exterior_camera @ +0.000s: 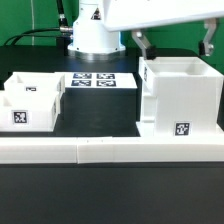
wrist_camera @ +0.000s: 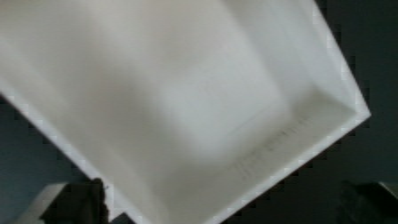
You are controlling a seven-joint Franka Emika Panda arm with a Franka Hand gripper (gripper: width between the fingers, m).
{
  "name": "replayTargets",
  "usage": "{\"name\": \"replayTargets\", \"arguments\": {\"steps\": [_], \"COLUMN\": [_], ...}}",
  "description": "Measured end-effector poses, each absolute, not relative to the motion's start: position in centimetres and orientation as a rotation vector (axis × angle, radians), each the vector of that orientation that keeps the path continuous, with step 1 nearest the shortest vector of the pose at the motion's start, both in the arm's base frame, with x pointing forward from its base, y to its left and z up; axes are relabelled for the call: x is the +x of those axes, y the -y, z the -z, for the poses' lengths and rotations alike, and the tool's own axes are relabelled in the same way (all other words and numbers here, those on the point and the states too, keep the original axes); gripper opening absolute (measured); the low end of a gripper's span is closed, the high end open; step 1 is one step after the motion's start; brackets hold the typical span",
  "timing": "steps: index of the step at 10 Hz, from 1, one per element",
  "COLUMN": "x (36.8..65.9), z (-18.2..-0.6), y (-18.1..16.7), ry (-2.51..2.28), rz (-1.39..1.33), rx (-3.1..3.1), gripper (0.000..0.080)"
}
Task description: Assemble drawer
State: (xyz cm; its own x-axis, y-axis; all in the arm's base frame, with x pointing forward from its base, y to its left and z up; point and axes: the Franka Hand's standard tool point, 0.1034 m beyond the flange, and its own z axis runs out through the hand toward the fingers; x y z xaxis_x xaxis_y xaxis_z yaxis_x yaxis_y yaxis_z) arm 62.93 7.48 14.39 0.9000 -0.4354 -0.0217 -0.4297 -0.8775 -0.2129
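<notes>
Exterior view: the white, open-topped casing (exterior_camera: 180,100), a square tag low on its front, stands on the black desk (exterior_camera: 110,200) at the view's right. Two trays (exterior_camera: 30,105) sit at the left. The fingers (exterior_camera: 142,47) hang spread above the casing's rim, holding nothing. Wrist view: here the casing's (wrist_camera: 196,100) plain white inside shows.

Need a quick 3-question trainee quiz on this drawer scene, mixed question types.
1. How many small white plastic trays sit on the exterior view's left?
2. True or false: the big white boxy plastic casing stands on the exterior view's right.
3. The tool is: A) shut on a tray, B) open above the casing, C) shut and empty.
Key: 1 two; 2 true; 3 B.
</notes>
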Motion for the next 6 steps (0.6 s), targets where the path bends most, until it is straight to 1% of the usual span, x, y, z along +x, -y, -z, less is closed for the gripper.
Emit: {"name": "replayTargets", "arguments": {"steps": [1, 2, 5, 6], "x": [63.0, 63.3, 63.2, 62.6], "z": [-14.6, -14.7, -14.6, -14.4], "y": [-7.2, -6.9, -6.6, -5.1], "ry": [-0.518, -0.478, -0.206, -0.075], "rz": [0.051, 0.087, 0.115, 0.096], "rx": [-2.890, -2.895, -2.938, -2.967], "gripper": [0.0649, 0.0649, 0.0649, 0.0649]}}
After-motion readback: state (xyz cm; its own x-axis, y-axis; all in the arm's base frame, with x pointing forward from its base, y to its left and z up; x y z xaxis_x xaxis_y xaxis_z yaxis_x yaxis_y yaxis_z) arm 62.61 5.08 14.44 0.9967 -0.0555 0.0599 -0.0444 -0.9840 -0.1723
